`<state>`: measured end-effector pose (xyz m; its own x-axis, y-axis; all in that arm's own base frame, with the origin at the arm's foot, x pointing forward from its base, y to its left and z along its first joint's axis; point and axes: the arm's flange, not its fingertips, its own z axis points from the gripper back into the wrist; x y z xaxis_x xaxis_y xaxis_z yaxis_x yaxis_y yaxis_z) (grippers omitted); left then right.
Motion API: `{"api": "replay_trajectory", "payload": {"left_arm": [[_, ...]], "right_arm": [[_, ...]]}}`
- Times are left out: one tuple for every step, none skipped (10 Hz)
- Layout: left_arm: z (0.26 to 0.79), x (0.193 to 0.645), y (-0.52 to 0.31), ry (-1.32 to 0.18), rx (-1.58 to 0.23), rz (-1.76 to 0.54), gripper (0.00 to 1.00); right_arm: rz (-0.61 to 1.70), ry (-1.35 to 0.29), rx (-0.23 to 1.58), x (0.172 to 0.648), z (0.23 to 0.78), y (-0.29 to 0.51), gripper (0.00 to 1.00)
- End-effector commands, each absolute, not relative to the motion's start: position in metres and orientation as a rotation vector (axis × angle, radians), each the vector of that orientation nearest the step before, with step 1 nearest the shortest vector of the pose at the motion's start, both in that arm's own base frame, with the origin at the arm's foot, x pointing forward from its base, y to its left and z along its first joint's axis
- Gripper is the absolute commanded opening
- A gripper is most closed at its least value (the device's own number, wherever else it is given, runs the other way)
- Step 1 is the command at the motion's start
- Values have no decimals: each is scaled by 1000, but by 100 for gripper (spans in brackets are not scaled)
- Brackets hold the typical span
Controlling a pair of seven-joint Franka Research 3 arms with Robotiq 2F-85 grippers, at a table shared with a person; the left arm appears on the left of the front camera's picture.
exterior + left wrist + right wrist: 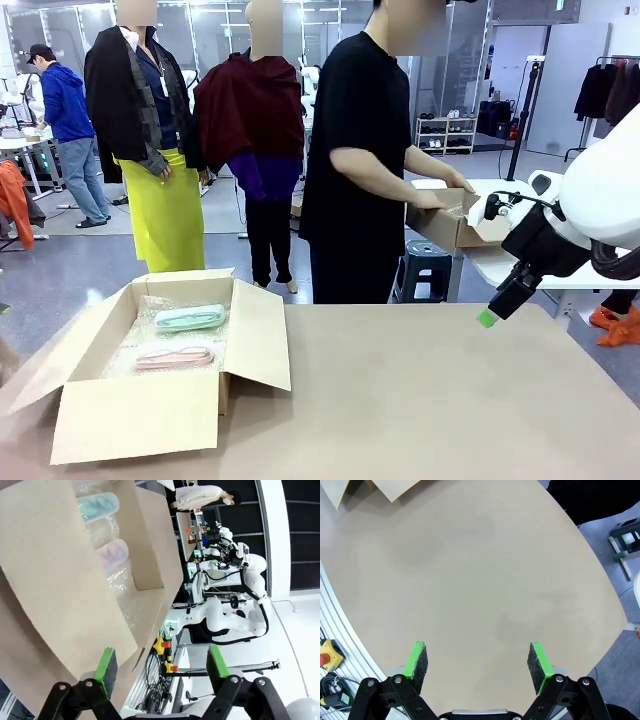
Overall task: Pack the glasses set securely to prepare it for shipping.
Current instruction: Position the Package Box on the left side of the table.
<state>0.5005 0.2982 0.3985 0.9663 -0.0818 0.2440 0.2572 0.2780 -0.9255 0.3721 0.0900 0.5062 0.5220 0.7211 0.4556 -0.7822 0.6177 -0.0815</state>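
Risk: open cardboard box (150,400) flaps unsecured; contents may shift.
Mint-green see-through case (190,318) and pink see-through case (174,356) lie on bubble wrap (150,312) inside; left gripper (161,669) and right gripper (479,661) both spread, empty.

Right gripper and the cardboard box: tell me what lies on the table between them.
Nothing: in the front view the tan table is bare from the open box across to the right gripper.
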Motion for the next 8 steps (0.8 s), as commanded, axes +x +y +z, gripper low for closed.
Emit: {"api": "replay_trajectory", "payload": {"left_arm": [[391,483,285,-243,-1247,-241,90],[389,481,284,-251,-1257,-247,90],[403,494,295,-186,-1266,-240,90],[403,494,295,-186,-1266,-240,90],[403,494,295,-186,-1266,-240,90],[403,494,295,-186,-1266,-240,90],[403,494,295,-186,-1266,-240,90],[403,494,295,-186,-1266,-240,90]], "right_arm": [[879,-466,134,373,508,94,100],[879,-466,134,373,508,94,100],[879,-466,134,373,508,94,100],[879,-466,134,373,508,94,100],[879,-466,134,373,508,94,100],[879,-466,134,373,508,94,100],[879,-466,134,373,508,94,100],[879,-466,134,373,508,94,100]]}}
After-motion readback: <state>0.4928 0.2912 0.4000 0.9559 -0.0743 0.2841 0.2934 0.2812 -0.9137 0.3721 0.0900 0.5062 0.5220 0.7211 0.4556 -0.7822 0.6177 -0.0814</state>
